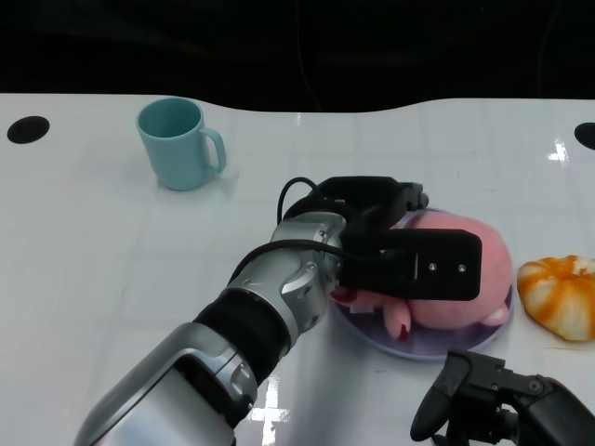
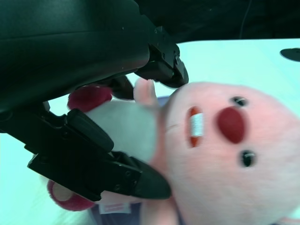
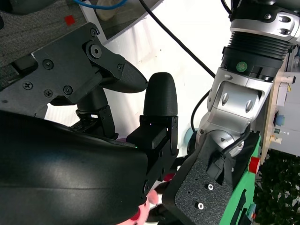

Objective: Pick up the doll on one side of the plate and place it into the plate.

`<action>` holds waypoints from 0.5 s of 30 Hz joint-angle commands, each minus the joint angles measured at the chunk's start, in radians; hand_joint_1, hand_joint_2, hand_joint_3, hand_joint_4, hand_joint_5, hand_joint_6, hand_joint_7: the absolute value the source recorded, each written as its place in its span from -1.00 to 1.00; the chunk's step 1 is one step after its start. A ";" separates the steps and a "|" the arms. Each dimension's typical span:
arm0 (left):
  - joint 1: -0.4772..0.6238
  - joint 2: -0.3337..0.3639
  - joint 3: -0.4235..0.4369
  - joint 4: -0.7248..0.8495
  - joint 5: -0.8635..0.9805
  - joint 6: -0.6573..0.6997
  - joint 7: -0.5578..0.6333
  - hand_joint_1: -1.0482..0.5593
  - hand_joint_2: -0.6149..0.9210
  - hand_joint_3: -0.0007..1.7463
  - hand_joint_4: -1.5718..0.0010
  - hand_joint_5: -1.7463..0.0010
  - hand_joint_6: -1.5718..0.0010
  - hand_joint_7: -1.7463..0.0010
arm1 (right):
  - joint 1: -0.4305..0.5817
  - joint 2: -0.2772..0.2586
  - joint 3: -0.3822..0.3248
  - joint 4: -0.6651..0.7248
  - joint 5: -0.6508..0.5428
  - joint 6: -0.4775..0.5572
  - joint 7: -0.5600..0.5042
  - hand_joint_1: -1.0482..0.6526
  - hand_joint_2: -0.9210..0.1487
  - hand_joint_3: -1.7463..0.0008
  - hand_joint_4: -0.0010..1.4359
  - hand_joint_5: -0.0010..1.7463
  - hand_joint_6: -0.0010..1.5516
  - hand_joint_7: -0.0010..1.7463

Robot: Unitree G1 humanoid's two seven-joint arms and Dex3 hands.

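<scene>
White bench [image 1: 112,242]. Left hand [image 1: 400,246] covers the pink doll [image 1: 483,269], which lies on the plate [image 1: 372,333]; only the plate's near edge shows. The left wrist view alone shows the doll's face and fingers [image 2: 117,180] open around its body. Right hand [image 1: 493,395] raised, holding nothing, fingers shut. Teal mug [image 1: 178,142]; orange item [image 1: 561,295] partly cut off.

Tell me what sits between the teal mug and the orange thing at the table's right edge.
In the head view, the left hand and the pink doll on the plate lie between the mug and the orange thing.
</scene>
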 commanded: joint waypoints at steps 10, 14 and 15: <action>0.018 0.079 -0.040 -0.186 0.040 0.010 -0.068 -1.00 1.00 -0.34 1.00 1.00 0.98 1.00 | 0.000 -0.014 -0.021 0.011 0.010 -0.018 0.009 -0.01 -0.29 -0.24 -0.06 0.96 -0.22 0.61; 0.036 0.104 -0.037 -0.250 0.038 0.018 -0.097 -1.00 1.00 -0.34 1.00 1.00 0.97 0.99 | 0.000 -0.015 -0.024 0.014 0.008 -0.027 0.011 -0.02 -0.30 -0.23 -0.06 0.96 -0.22 0.61; 0.039 0.105 -0.037 -0.256 0.038 0.020 -0.100 -0.99 1.00 -0.34 1.00 1.00 0.97 0.99 | 0.000 -0.015 -0.025 0.014 0.008 -0.028 0.011 -0.02 -0.30 -0.23 -0.06 0.96 -0.22 0.61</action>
